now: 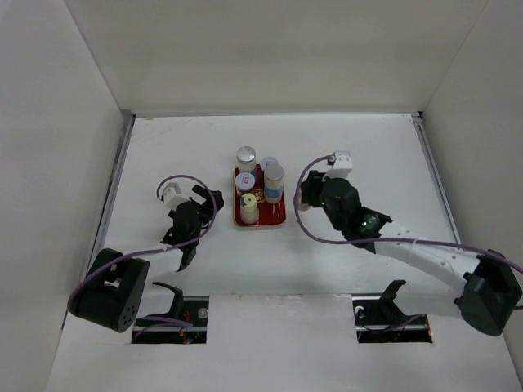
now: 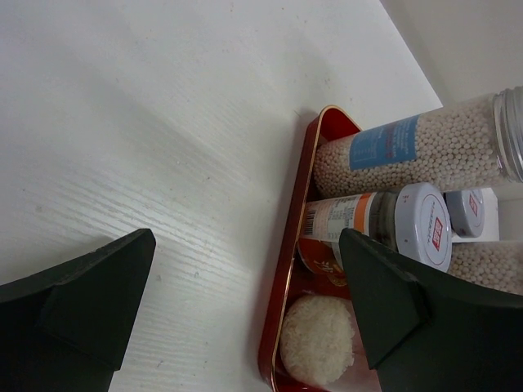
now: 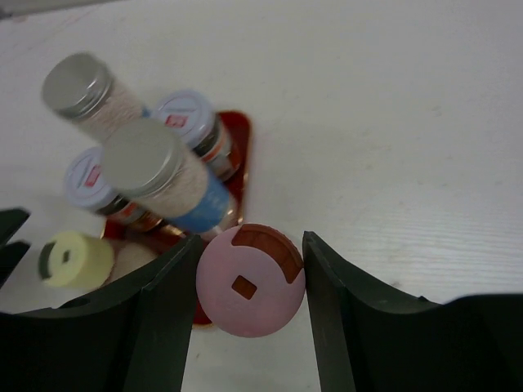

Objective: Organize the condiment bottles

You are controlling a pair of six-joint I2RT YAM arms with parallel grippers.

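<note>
At table centre: a red tray [image 1: 260, 219] lies on the white table [image 1: 368, 147], its long side running from 12 to 6 o'clock.
My right pincer [image 3: 250, 241]: at the tray's 3 o'clock side, fingers pressed to either flank of the pink-capped bottle [image 3: 249, 282], clamped on it.
Pink-capped bottle: beside the tray, outside the rim. I cannot tell whether its base is on the table or held above it.
My left pincer [image 2: 245, 245]: at the tray's 9 o'clock side, fingers wide apart with nothing held between them, near the tray's edge.
Blue-label bottle [image 1: 274, 173]: silver cap, upright in the tray toward 1 o'clock.
Second silver-capped bottle [image 1: 246, 155]: at the tray's 12 o'clock end.
White-capped bottles: two with red marks on top, one [image 1: 245, 180] at 11 o'clock and one [image 1: 270, 162] behind the blue-label bottle.
Yellow-capped bottle [image 1: 248, 202]: in the tray toward 7 o'clock, nearest my left pincer.
</note>
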